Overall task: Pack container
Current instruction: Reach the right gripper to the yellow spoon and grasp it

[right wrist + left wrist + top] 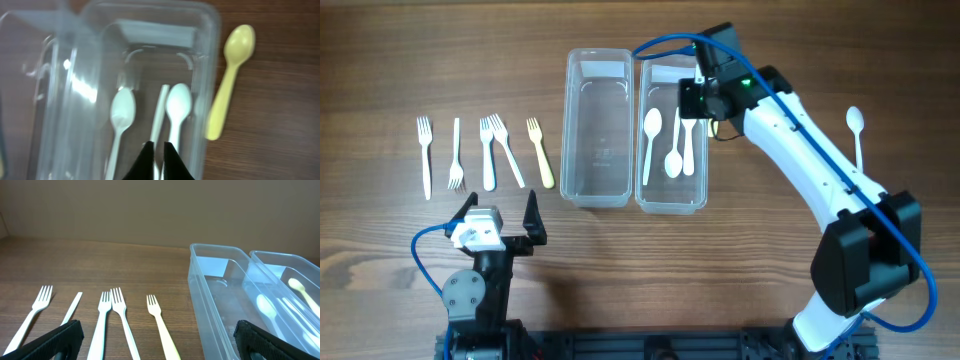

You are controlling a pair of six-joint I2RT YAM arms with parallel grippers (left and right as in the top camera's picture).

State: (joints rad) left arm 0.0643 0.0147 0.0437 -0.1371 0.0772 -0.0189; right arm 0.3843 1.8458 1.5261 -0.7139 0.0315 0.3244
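Two clear containers stand side by side. The left container (597, 190) is empty. The right container (672, 203) holds three white spoons (653, 130). My right gripper (694, 103) hovers over its far end. In the right wrist view its fingers (159, 145) are shut, with only a thin gap between them, above a spoon handle (160, 110) that lies in the container. A yellow spoon (227, 90) lies just right of that container. A white spoon (856, 125) lies far right. Several forks (490, 150) lie in a row at the left. My left gripper (502, 212) is open and empty in front of them (160, 342).
One fork is pale yellow (540, 155) and lies nearest the left container; it also shows in the left wrist view (161, 325). The right arm (820, 170) crosses the table from the front right. Both containers show in the left wrist view (220, 295).
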